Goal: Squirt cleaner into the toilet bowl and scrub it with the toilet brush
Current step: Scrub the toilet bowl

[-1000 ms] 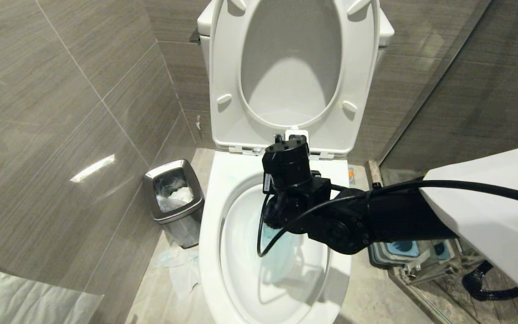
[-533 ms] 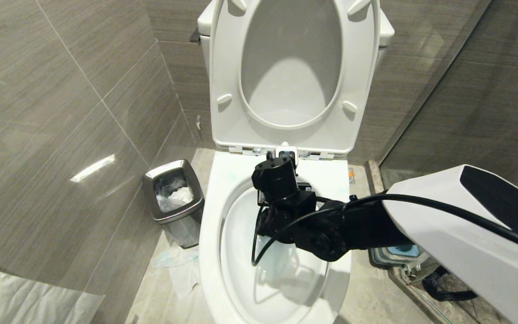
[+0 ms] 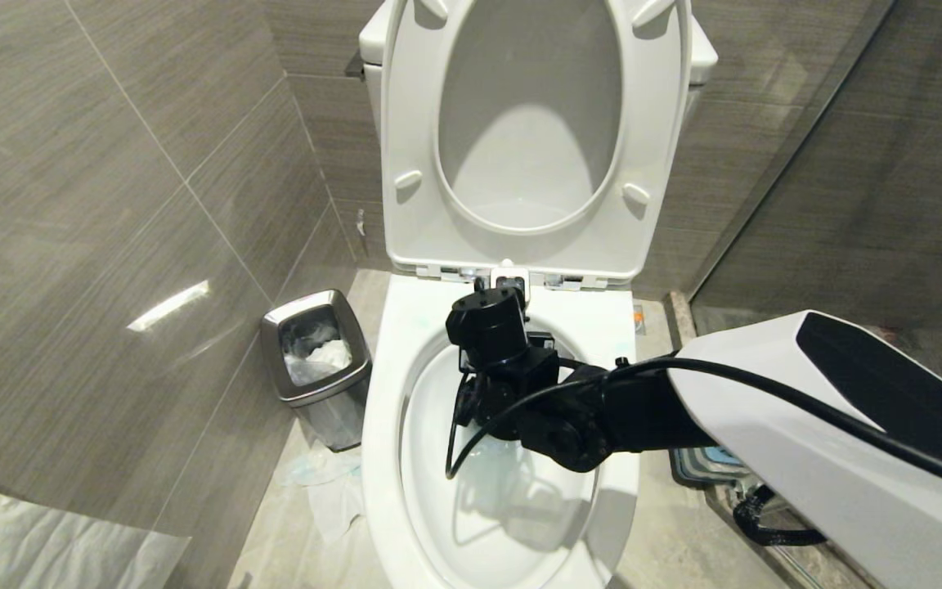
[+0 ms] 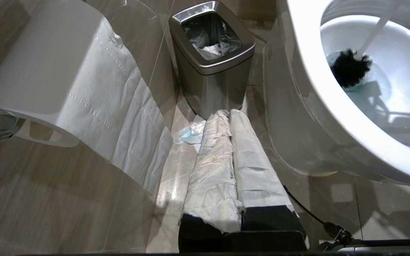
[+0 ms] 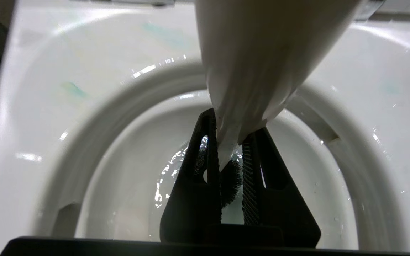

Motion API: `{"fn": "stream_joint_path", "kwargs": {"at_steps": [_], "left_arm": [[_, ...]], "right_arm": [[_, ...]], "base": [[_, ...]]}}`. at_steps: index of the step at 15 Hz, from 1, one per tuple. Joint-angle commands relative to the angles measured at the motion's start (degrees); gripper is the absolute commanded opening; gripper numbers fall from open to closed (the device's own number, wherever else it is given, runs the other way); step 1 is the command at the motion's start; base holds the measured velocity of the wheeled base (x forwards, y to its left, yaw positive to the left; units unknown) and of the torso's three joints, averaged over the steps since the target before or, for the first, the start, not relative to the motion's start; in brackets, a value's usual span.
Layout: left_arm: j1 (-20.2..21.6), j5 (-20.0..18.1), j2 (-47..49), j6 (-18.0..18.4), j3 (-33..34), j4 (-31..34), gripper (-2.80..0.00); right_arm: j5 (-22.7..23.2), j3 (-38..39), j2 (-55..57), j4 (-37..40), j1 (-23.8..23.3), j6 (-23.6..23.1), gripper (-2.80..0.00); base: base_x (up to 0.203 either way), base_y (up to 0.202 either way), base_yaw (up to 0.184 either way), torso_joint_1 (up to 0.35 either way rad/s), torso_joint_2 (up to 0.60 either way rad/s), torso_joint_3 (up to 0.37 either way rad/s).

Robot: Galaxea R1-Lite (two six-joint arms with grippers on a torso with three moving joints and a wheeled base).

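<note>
The white toilet bowl (image 3: 379, 425) stands with seat and lid raised. My right arm (image 3: 643, 401) reaches over it from the right, and its wrist hides the fingers in the head view. In the right wrist view my right gripper (image 5: 231, 128) is shut on the toilet brush's white handle (image 5: 262, 53), with the black bristle head (image 5: 230, 181) down in the water. The left wrist view shows that head (image 4: 349, 67) against the basin's pale blue water. No cleaner bottle is in view. My left gripper (image 4: 228, 113), its fingers wrapped in white paper, is shut and parked low beside the bowl (image 4: 308, 92).
A small steel waste bin (image 3: 316, 360) stands left of the toilet, with crumpled tissue (image 3: 324, 483) on the floor by it. A paper roll (image 4: 59, 81) hangs on the left wall. The blue-topped holder (image 3: 688, 470) and a glass partition (image 3: 765, 188) are on the right.
My right arm has swung left and lower over the bowl, carrying the brush further toward the basin's left side. The grip is unchanged and the left arm has not moved.
</note>
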Motion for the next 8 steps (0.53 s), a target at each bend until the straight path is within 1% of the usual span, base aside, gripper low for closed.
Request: {"fn": "stream_joint_path", "kwargs": {"at_steps": [1,4,8], "left_arm": [[0.0,0.01,-0.01,-0.01,0.02,-0.05,-2.8],[0.0,0.01,-0.01,-0.01,0.02,-0.05,-2.8],[0.01,0.01,-0.01,-0.01,0.02,0.02,-2.8]], "right_arm": [[-0.28,0.22,-6.37,0.46,0.41,-0.1,-2.8],[-0.3,0.3,-13.94,3.73,0.99,-0.19,-2.8],[-0.28,0.19,-14.43,4.64,1.15,-0.21,-2.8]], "base": [[0.0,0.0,0.0,0.0,0.0,0.0],[0.0,0.0,0.0,0.0,0.0,0.0],[0.0,0.0,0.0,0.0,0.0,0.0]]}}
